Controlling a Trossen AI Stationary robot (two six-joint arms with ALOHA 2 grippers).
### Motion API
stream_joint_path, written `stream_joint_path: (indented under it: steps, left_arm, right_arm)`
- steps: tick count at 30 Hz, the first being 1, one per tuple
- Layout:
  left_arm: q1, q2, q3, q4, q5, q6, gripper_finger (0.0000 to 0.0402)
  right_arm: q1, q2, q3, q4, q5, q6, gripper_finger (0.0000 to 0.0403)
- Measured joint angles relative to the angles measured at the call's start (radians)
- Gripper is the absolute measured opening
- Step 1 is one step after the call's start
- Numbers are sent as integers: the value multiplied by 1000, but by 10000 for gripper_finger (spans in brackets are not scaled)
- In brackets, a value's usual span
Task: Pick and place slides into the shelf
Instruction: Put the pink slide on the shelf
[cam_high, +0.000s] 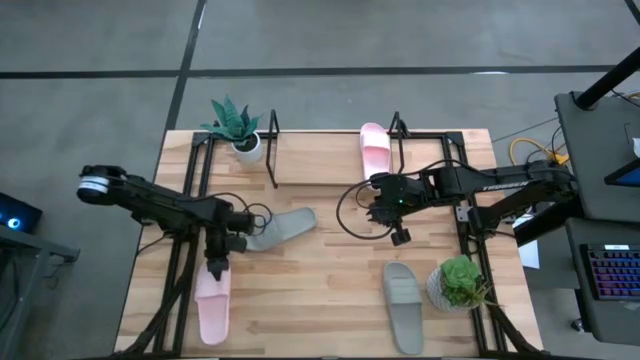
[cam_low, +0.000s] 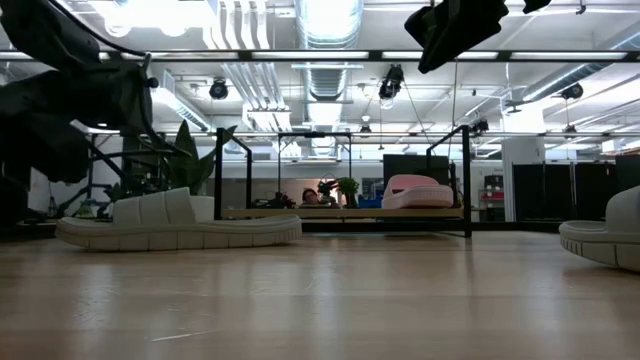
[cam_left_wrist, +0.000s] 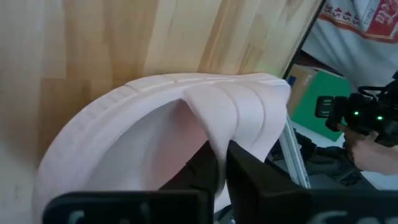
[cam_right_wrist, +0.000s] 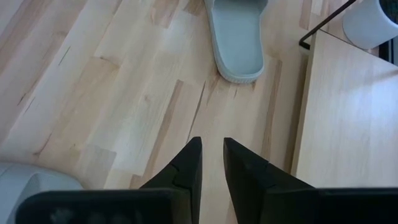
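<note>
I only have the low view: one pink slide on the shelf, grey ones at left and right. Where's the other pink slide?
Observer: The second pink slide lies near the table's left edge, at the end far from the shelf, with the left gripper right at its strap.
Operator: And the right arm?
Observer: The right gripper hangs over bare table near the middle, holding nothing.
Operator: What's next to the grey one at my right edge?
Observer: That grey-green slide lies beside a potted plant.

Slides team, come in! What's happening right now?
Left gripper shut on pink slide at table's front-left. Right gripper empty, mid-table. One pink slide on shelf. Nothing blocking.
</note>
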Motion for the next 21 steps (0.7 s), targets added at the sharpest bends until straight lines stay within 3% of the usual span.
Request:
stream_joint_path:
  steps: [9, 21]
  left_arm:
    - [0, -100, 69, -7, 12, -82, 1]
    - [-1, -349, 239, -10, -173, -148, 0]
  right_arm:
    - [0, 0, 1, -1, 61, -14, 57]
    - [0, -2, 41, 16, 109, 34, 56]
